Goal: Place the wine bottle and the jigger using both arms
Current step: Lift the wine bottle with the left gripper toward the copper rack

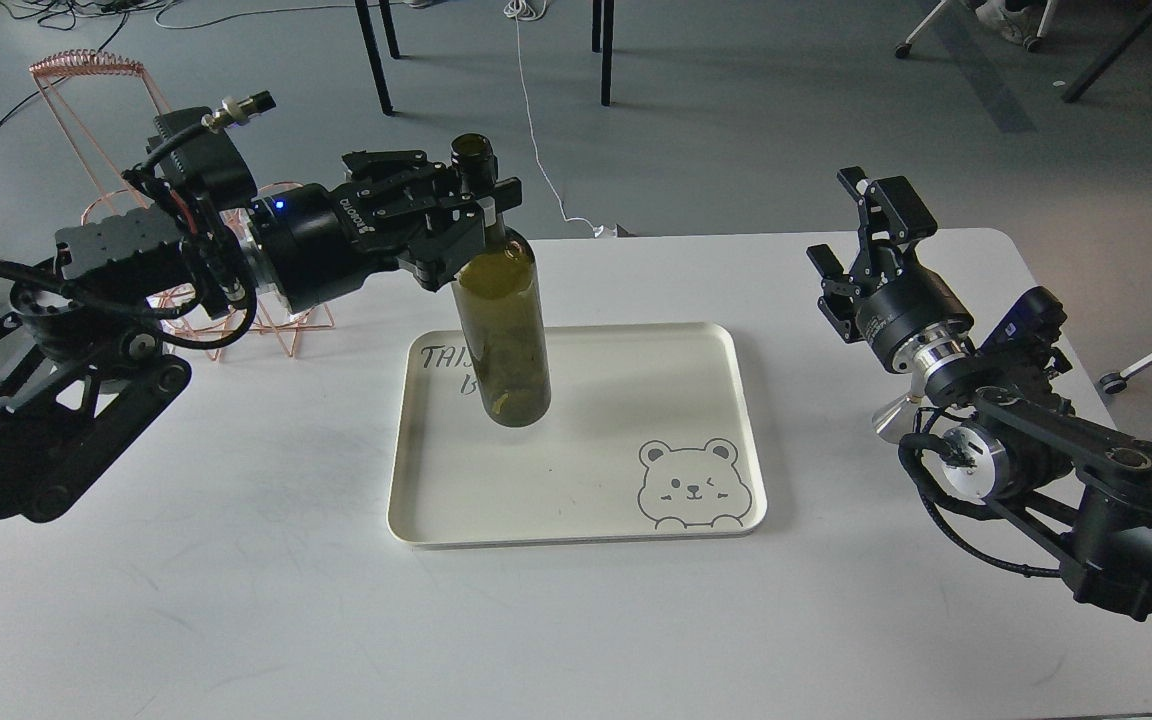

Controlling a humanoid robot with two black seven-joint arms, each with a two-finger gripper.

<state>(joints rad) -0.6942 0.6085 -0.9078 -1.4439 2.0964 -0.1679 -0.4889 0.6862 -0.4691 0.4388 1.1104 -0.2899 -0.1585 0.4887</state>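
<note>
While left gripper clamps the wine bottle neck, bottle upright above cream tray (bear print), right gripper spread open, jigger partly hidden beneath right arm.

The bottle blocks the tray's eleven o'clock corner; room lies toward five o'clock, by the bear drawing.

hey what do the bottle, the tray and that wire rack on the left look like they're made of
Wine bottle: dark olive glass, glossy; you can see through it and it catches highlights.
Tray: cream, smooth, matte, likely plastic or enamelled metal, with a printed bear; hard to say which.
Wire rack: thin copper-coloured metal wire, shiny.
</note>
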